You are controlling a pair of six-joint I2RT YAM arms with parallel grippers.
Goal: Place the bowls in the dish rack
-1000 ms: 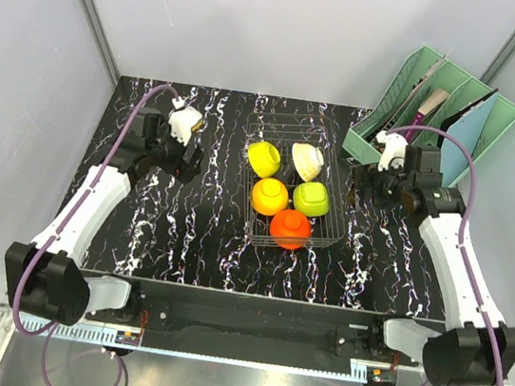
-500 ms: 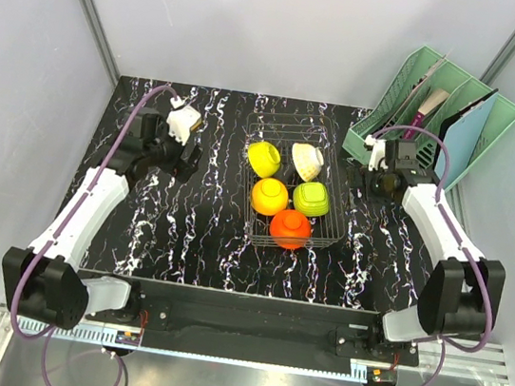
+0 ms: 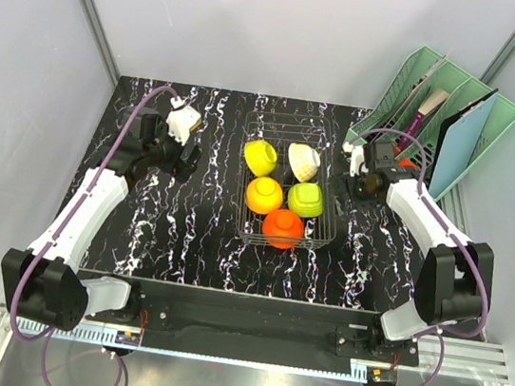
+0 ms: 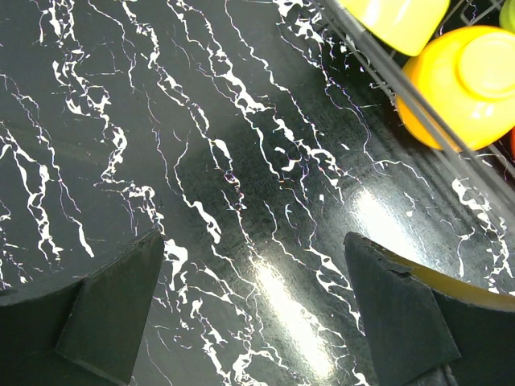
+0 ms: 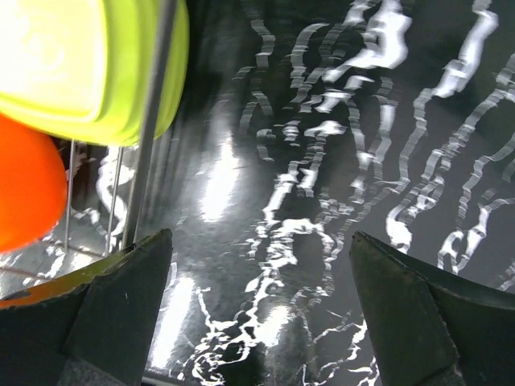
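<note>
The left gripper (image 4: 257, 297) is wide open and holds nothing, with bare counter (image 4: 201, 161) between it and the left edge of the dish rack (image 3: 240, 212). The right gripper (image 5: 261, 297), also wide and holding nothing, hangs just beside the rack's right edge. All five bowls (image 3: 265, 195) sit inside the rack at mid-counter, and the file organiser (image 3: 443, 104) stands near behind the right arm.

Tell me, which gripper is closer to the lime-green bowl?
Right. The right gripper is open just outside the dish rack, beside the lime-green bowl; the left gripper is across the rack, farther off.
</note>
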